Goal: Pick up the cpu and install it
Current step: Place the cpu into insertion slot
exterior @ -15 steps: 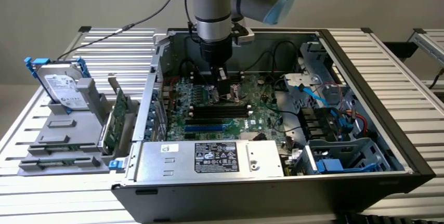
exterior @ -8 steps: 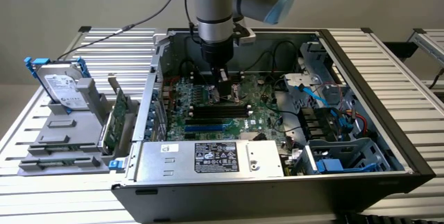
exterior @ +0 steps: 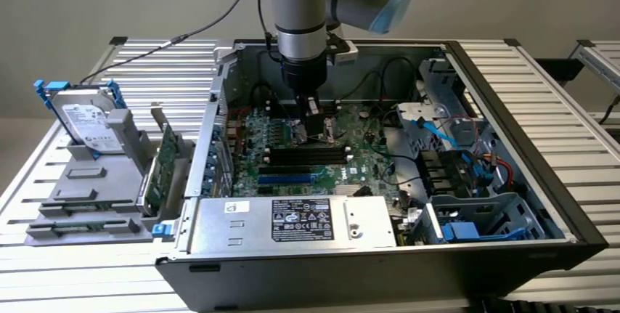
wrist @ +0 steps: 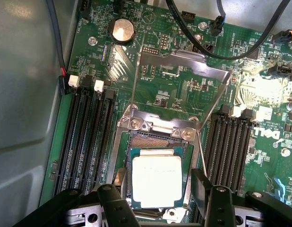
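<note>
The cpu (wrist: 156, 182), a small square chip with a silver-grey top, lies in the motherboard socket (wrist: 158, 142). The socket's metal load plate (wrist: 184, 66) is swung up and open. My gripper (wrist: 158, 195) hovers just over the chip. Its black fingers (wrist: 201, 191) stand wide on either side of the chip, with a gap to its edges. In the exterior view the gripper (exterior: 312, 128) reaches down into the open computer case (exterior: 223, 110), over the green motherboard (exterior: 290, 157).
Black memory slots (wrist: 84, 137) flank the socket on both sides, and black cables (wrist: 240, 47) arch over the board. A power supply (exterior: 290, 222) fills the case's near end. On the exterior view's left, a hard drive with a blue bracket (exterior: 86, 117) and a green card (exterior: 160, 164) stand in a grey holder.
</note>
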Motion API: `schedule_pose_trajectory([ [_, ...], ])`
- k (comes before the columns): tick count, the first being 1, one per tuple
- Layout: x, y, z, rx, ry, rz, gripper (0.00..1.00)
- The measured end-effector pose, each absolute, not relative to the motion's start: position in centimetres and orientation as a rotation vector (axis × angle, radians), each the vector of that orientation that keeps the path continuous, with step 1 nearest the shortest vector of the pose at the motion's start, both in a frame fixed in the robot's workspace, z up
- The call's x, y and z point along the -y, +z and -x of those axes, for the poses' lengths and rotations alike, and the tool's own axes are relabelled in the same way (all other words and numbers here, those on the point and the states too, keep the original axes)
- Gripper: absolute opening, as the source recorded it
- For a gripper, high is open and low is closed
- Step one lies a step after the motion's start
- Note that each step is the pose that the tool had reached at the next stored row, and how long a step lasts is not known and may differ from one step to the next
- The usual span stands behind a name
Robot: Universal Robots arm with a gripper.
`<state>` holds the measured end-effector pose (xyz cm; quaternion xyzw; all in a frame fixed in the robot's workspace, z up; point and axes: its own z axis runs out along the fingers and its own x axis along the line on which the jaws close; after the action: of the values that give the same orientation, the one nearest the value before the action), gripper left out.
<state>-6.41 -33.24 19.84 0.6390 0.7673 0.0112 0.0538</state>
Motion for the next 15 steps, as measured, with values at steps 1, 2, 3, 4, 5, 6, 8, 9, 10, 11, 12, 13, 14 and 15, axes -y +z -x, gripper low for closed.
schedule_pose_trajectory([
  [1, 33.25, 19.84, 6.41, -2.331, 0.034, -1.941, 0.65],
  [2, 33.25, 19.84, 6.41, -2.331, 0.034, -1.941, 0.65],
  [3, 33.25, 19.84, 6.41, -2.331, 0.034, -1.941, 0.65],
  [4, 33.26, 19.83, 6.41, -2.331, 0.034, -1.941, 0.65],
  [5, 33.25, 19.82, 6.41, -2.331, 0.034, -1.941, 0.65],
  [6, 33.25, 19.82, 6.41, -2.331, 0.034, -1.941, 0.65],
  [8, 33.25, 19.79, 6.41, -2.331, 0.034, -1.941, 0.65],
  [9, 33.25, 19.75, 6.41, -2.331, 0.034, -1.941, 0.65],
  [10, 33.25, 19.71, 6.4, -2.331, 0.034, -1.941, 0.65],
  [11, 33.25, 19.66, 6.4, -2.331, 0.034, -1.941, 0.65],
  [12, 33.25, 19.65, 6.41, -2.331, 0.034, -1.941, 0.65],
  [13, 33.26, 19.65, 6.41, -2.332, 0.034, -1.941, 0.65],
  [14, 33.26, 19.65, 6.41, -2.331, 0.033, -1.941, 0.65],
  [15, 33.25, 19.64, 6.41, -2.331, 0.034, -1.941, 0.65],
])
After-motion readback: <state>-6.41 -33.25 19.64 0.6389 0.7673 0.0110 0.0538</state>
